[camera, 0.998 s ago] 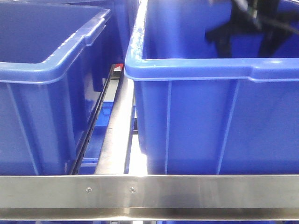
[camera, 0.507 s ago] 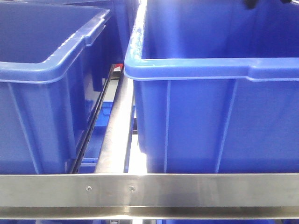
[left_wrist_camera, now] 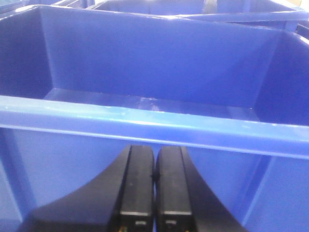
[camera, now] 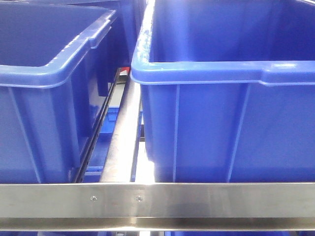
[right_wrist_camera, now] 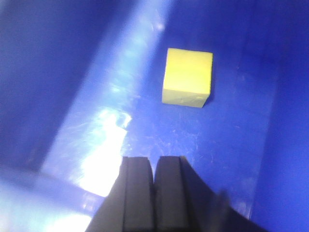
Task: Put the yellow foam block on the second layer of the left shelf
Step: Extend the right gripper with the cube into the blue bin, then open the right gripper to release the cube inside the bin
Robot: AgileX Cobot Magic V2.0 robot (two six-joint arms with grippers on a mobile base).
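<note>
The yellow foam block [right_wrist_camera: 188, 77] lies on the floor of a blue bin [right_wrist_camera: 231, 140] in the right wrist view. My right gripper [right_wrist_camera: 154, 162] is shut and empty, above the bin floor and short of the block. My left gripper [left_wrist_camera: 154, 152] is shut and empty, in front of the near rim of another blue bin [left_wrist_camera: 159, 123] whose inside shows nothing in it. Neither gripper nor the block shows in the front view.
The front view shows two blue bins, left [camera: 44, 73] and right [camera: 221, 73], side by side on a steel shelf. A steel front rail [camera: 157, 199] crosses the bottom and a steel divider bar [camera: 125, 132] runs between the bins.
The black arm seen above the right bin at the top right of the front view has moved up and out of that view.
</note>
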